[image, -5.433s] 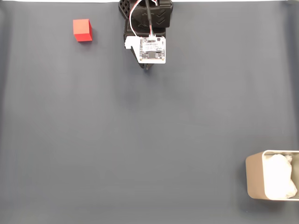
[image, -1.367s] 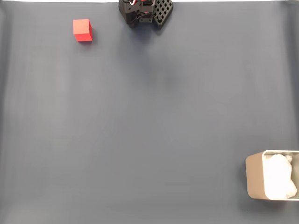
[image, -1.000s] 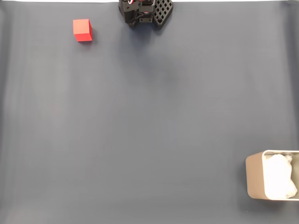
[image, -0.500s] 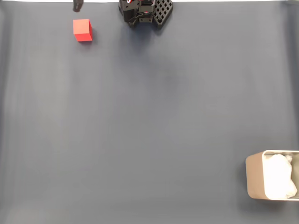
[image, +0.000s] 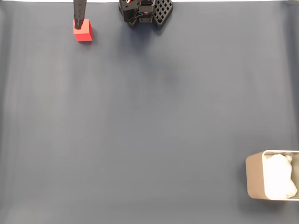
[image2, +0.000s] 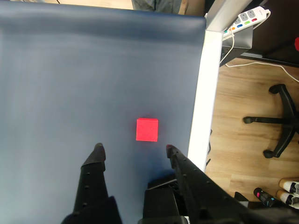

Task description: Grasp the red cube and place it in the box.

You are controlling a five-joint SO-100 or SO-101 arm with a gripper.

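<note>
The red cube (image: 83, 31) sits on the dark blue mat near the top left of the fixed view. One black finger (image: 79, 11) reaches down from the top edge and overlaps the cube's upper left corner. In the wrist view the red cube (image2: 147, 129) lies just ahead of my gripper (image2: 133, 151), slightly right of the gap's middle. The jaws stand open with nothing between them. The beige-grey box (image: 254, 179) with white lining stands at the bottom right corner, far from the cube.
The arm's black base (image: 145, 11) stands at the top middle of the mat. In the wrist view the mat's white edge (image2: 203, 102) runs close to the cube's right, with wooden floor, an office chair base (image2: 275, 121) and a power strip (image2: 245, 18) beyond.
The arm left its folded pose over the base and swung out of the fixed view. In the last half second its finger has come down from the top edge onto the cube's corner.
</note>
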